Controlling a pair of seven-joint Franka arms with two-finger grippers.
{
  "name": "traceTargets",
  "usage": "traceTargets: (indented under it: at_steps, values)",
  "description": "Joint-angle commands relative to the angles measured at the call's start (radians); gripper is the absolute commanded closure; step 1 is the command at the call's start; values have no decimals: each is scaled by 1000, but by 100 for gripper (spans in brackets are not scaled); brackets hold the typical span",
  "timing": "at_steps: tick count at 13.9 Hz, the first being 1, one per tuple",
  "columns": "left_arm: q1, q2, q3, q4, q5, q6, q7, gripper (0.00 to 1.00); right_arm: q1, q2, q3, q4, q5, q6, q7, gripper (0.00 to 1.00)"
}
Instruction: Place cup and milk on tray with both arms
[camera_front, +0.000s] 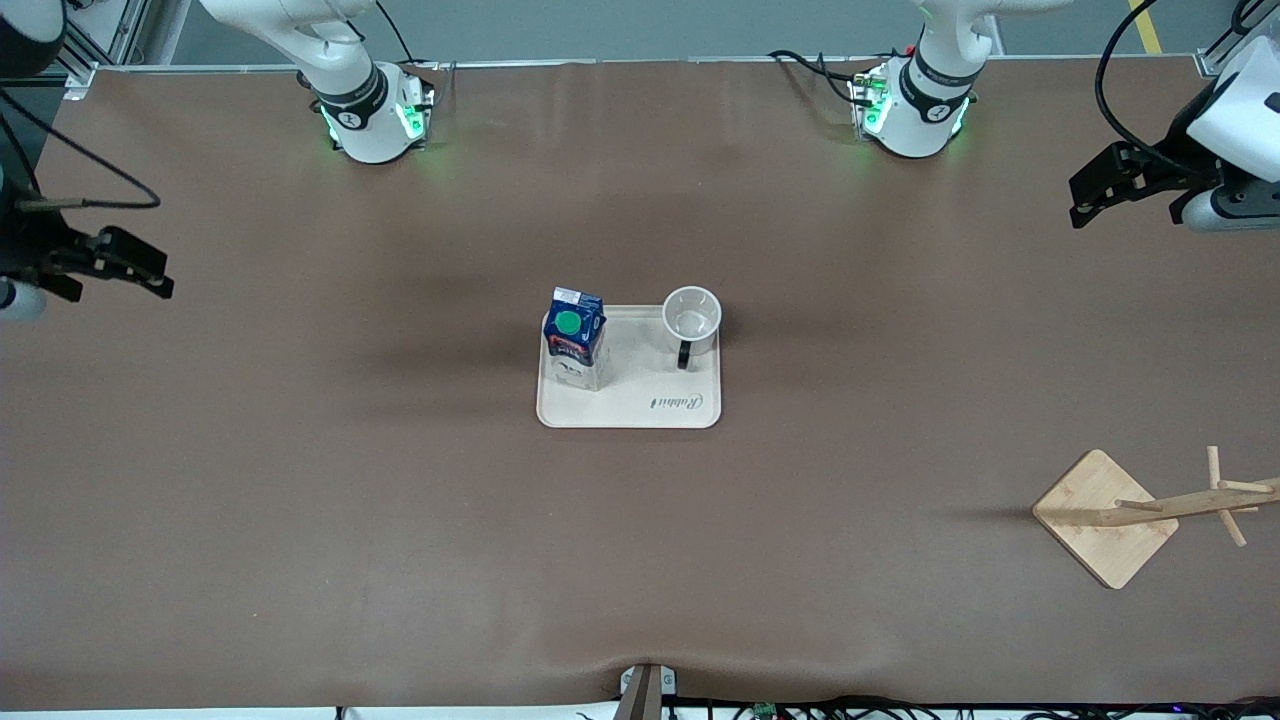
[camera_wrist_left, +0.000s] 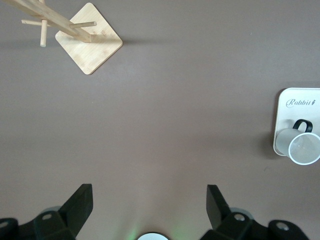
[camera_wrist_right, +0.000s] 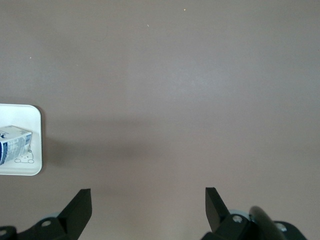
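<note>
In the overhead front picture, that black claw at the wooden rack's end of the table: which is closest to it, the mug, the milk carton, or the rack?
From the left gripper, open above bare table:
1. The wooden rack, nearer the front camera.
2. The cup, on the tray mid-table.
3. The milk, on the tray toward the right arm's end.
</note>
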Motion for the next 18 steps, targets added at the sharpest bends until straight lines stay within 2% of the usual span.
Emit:
traceTargets:
  at_steps: [1, 4, 9, 11, 14, 18]
  values:
    - [5, -26, 2, -17, -19, 4, 30, 0, -9, -118, 2, -168, -29, 38, -54, 0]
    - [8, -23, 4, -14, -20, 5, 25, 0, -52, -100, -6, -100, -26, 22, -196, 0]
    - [8, -15, 4, 6, -20, 5, 28, 0, -83, 10, -6, 41, -14, 19, -203, 0]
    - [9, -15, 5, 8, -20, 5, 28, 0, -73, 15, -5, 53, -11, -12, -200, 0]
    - [6, -15, 4, 6, -20, 4, 23, 0, -79, 15, -5, 53, 79, -32, -190, 0]
    - [8, -15, 4, 4, -20, -7, 16, 0, -79, 15, -5, 50, 80, -32, -188, 0]
